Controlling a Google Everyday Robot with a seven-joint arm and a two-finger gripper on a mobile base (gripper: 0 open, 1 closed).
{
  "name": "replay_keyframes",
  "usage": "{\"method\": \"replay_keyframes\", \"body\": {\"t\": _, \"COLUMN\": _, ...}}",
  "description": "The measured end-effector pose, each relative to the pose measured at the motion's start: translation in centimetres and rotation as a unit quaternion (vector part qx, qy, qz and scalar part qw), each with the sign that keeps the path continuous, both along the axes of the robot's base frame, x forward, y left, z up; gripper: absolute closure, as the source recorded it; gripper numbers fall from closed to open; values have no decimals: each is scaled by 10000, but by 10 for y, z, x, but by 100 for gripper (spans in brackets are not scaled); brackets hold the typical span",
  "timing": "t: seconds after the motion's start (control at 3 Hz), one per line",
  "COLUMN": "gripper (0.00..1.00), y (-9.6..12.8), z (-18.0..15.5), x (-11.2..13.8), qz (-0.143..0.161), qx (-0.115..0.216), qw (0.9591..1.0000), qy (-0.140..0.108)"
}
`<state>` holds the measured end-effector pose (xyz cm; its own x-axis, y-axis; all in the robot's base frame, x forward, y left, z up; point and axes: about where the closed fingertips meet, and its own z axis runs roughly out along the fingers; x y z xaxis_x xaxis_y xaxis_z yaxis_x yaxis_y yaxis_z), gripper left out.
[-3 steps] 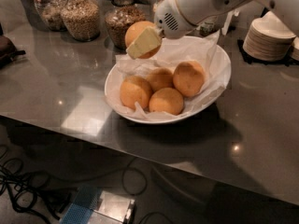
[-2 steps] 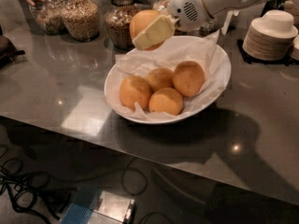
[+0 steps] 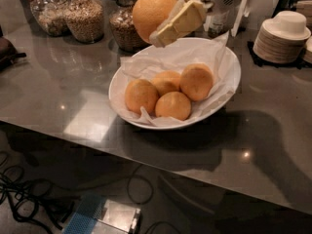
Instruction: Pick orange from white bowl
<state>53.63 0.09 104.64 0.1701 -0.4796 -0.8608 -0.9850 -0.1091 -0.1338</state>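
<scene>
I see the orange (image 3: 148,11), round with matte, dimpled peel, clamped in my hand (image 3: 171,19) above the white bowl (image 3: 230,84); the hand reaches in from the upper right, tilted down-left.

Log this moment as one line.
gripper: shut on orange, raised over far side of white bowl | bowl contents: four oranges | status: orange clear of bowl

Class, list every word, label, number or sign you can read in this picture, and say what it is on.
No readable text: none on the jars, white bowl or stacked dishes. The gripper, above the bowl, is shut on the orange.
</scene>
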Motion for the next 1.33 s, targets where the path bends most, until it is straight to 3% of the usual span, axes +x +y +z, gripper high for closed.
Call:
{"method": "replay_keyframes", "body": {"t": 0.33, "gripper": 100, "y": -15, "z": 19, "x": -47, "qz": 462, "qx": -519, "qw": 9937, "qy": -885}}
{"method": "replay_keyframes", "body": {"t": 0.67, "gripper": 100, "y": -16, "z": 31, "x": -86, "qz": 467, "qx": -957, "qw": 9847, "qy": -1379}}
{"method": "replay_keyframes", "body": {"t": 1.33, "gripper": 100, "y": -12, "z": 29, "x": -93, "qz": 523, "qx": -838, "qw": 9867, "qy": -1292}}
